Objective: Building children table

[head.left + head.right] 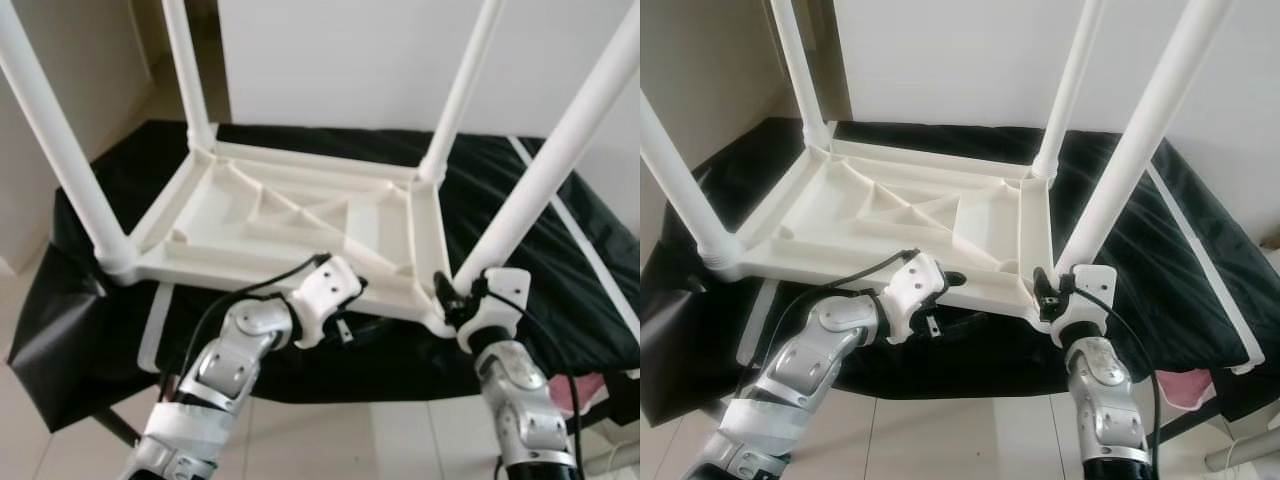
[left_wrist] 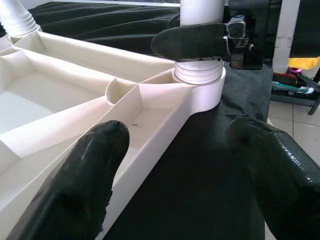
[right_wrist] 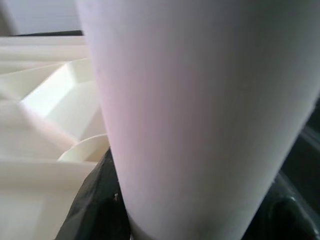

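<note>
Both arms reach forward: left pincer (image 2: 175, 165) has its fingers spread wide, right pincer (image 1: 452, 300) is clamped tight, wrist upright.

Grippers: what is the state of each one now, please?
Left gripper: open, holding nothing, at the tabletop edge.
Right gripper: closed on the table leg.

The children's table (image 1: 300, 215) lay upside down on the bench (image 1: 560, 300), its top flat against the bench and its four legs standing up from the corners. The near-right leg (image 1: 545, 175) rose beside the bench's near edge, and my right gripper (image 1: 1048, 292) sat at its base with its fingers (image 2: 192, 41) closed around it. My left gripper (image 2: 175, 170) hung at the near edge to the left of that leg, one finger over the table's frame and the other outside it, straddling the frame's near rail.
</note>
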